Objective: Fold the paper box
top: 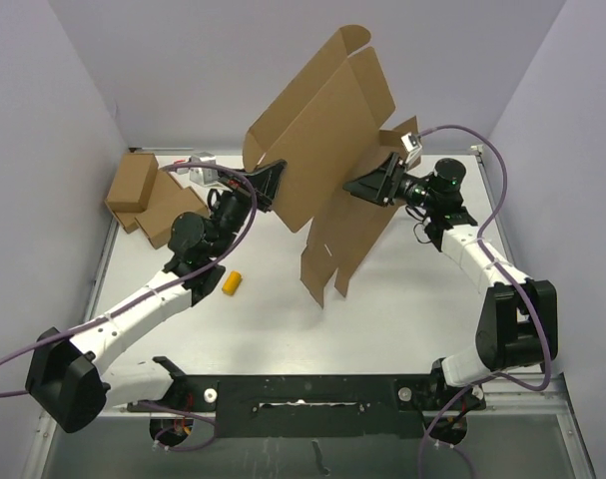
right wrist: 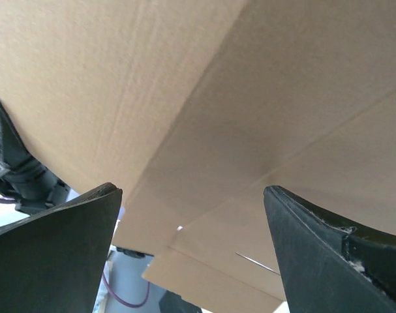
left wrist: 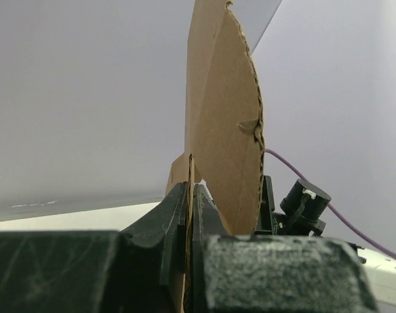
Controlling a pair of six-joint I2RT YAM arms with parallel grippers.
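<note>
The paper box (top: pixel 317 140), a partly folded sheet, stands tilted on edge over the middle of the tabletop (top: pixel 402 299), between the 2 arms. The left pincer (left wrist: pixel 190 195) is clamped narrow on the sheet's left edge. The right pincer (right wrist: pixel 191 192) is spread wide against the sheet's right face, gripping nothing. 2 smaller boxes (top: pixel 133 185) lie at the far left, and a yellow cylinder (top: pixel 232 282) sits beside the left arm.

Robot lab: bare white walls (top: pixel 183 70), cabled arms (top: pixel 143 309) on table (top: pixel 402 299).
</note>
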